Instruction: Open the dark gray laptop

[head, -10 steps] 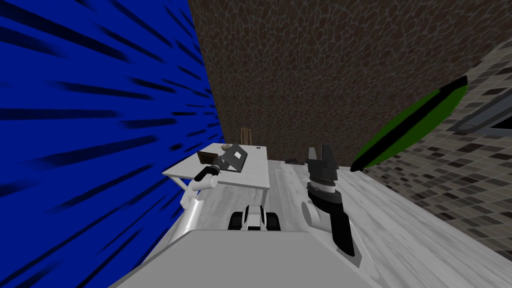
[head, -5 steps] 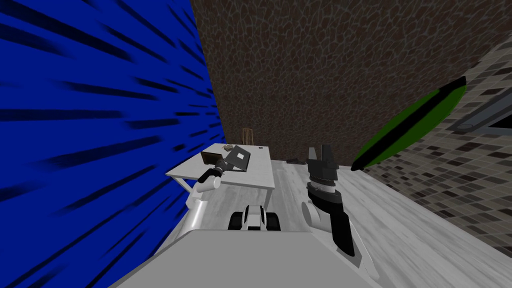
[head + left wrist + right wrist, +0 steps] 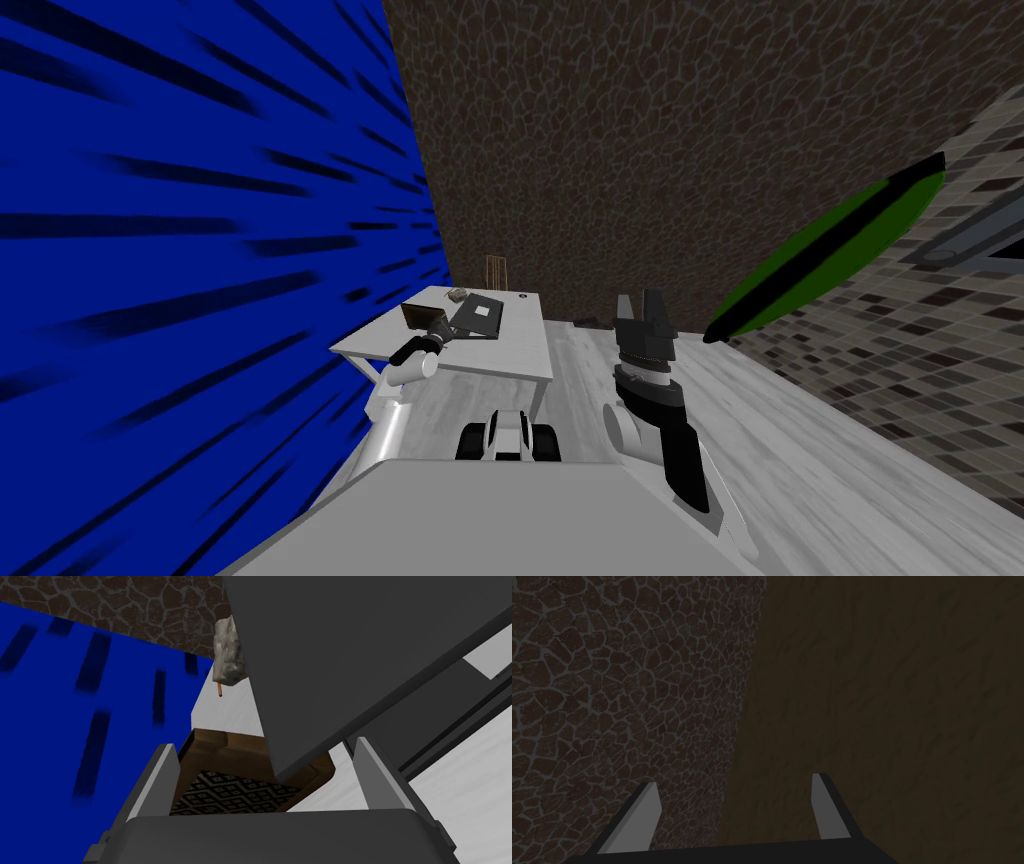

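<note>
**Left gripper wide at the laptop's lid**

We're at the white worktop (image 3: 500,358), left of centre in the head view. It sits hard against the blue streaked wall (image 3: 180,250) that takes up the whole left of the frame. The dark grey laptop (image 3: 478,314) sits near the worktop's middle, just right of a brown tray (image 3: 420,316). Our left arm reaches over the near edge towards it.

Over to the left wrist view: the left gripper (image 3: 265,742) stands wide, its fingers (image 3: 161,776) spread with nothing pressed between them. The lid (image 3: 360,651) is up off the base (image 3: 430,708), a broad dark grey slab, tilted. One of its corners hangs in the gap between the fingers and seems to touch neither. Behind that corner is the tray, brown-walled with a black-and-white patterned floor. Beyond the tray there's a pale, rough lump (image 3: 229,651) with a short orange stick poking out of it, right beside the lid's edge.

The right gripper (image 3: 645,305) is raised just right of centre in the head view, well apart from the worktop, above the pale plank floor (image 3: 800,450). The right wrist view shows its fingers parted and empty. In the upper right of the head view, a green and black oval (image 3: 830,245) slants across the tiled wall (image 3: 900,330).
</note>
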`<state>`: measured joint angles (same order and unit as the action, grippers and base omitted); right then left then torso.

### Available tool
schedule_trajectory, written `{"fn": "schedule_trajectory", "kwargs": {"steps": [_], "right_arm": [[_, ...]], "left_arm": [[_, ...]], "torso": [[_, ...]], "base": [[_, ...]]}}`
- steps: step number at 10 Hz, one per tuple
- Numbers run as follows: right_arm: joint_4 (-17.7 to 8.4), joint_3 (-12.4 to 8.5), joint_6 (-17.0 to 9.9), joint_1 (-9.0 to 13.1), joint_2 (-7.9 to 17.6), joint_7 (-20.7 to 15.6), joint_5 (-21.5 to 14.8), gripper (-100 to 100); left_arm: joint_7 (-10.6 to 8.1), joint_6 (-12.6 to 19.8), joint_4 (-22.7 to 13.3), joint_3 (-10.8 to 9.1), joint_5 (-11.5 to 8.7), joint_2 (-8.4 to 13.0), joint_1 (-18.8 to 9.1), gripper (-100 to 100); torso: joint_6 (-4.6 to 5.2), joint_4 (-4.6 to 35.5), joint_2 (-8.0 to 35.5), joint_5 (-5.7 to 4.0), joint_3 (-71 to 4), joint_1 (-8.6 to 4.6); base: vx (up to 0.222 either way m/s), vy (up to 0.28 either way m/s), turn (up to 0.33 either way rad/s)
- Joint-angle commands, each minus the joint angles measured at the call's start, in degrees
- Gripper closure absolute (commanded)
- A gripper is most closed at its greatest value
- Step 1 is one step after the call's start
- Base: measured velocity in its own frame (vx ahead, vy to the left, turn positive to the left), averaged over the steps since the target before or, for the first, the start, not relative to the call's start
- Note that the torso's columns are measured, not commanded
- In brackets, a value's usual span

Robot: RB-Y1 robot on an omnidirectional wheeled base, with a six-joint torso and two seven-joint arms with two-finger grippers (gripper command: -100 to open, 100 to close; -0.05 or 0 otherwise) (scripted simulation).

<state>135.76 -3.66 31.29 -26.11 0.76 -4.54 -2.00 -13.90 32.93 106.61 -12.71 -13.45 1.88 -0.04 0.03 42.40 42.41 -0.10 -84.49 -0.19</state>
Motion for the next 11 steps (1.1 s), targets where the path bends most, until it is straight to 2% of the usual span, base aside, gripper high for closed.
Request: {"fn": "schedule_trajectory", "kwargs": {"steps": [1,4,5,6,11], "right_arm": [[0.00,0.00,0.00,0.00,0.00,0.00,0.00,0],[0.00,-0.01,0.00,0.00,0.01,0.00,0.00,0],[0.00,-0.01,0.00,0.00,0.01,0.00,0.00,0],[0.00,-0.01,0.00,0.00,0.01,0.00,0.00,0],[0.00,-0.01,0.00,0.00,0.01,0.00,0.00,0]], "left_arm": [[-0.48,3.26,3.45,-0.50,-0.11,0.27,0.14,-100],[-1.02,7.05,7.41,-1.14,-0.29,0.68,0.45,-100],[-0.88,6.17,6.42,-1.00,-0.28,0.62,0.41,-100],[-0.91,6.44,6.55,-1.04,-0.29,0.65,0.44,0],[-0.87,6.61,6.30,-1.03,-0.24,0.63,0.64,0]], "torso": [[-0.03,-0.02,0.01,0.06,0.01,0.19],[-0.05,-0.04,-0.05,0.08,-0.03,0.23],[-0.03,-0.05,-0.08,0.06,-0.05,0.17],[-0.02,-0.07,-0.08,0.08,-0.05,0.17],[-0.03,-0.04,-0.05,0.07,-0.03,0.16]], "base": [[0.013,-0.021,-0.002],[0.016,-0.010,0.003],[0.008,-0.003,0.004],[0.000,0.000,0.000],[0.000,0.000,0.000]]}}
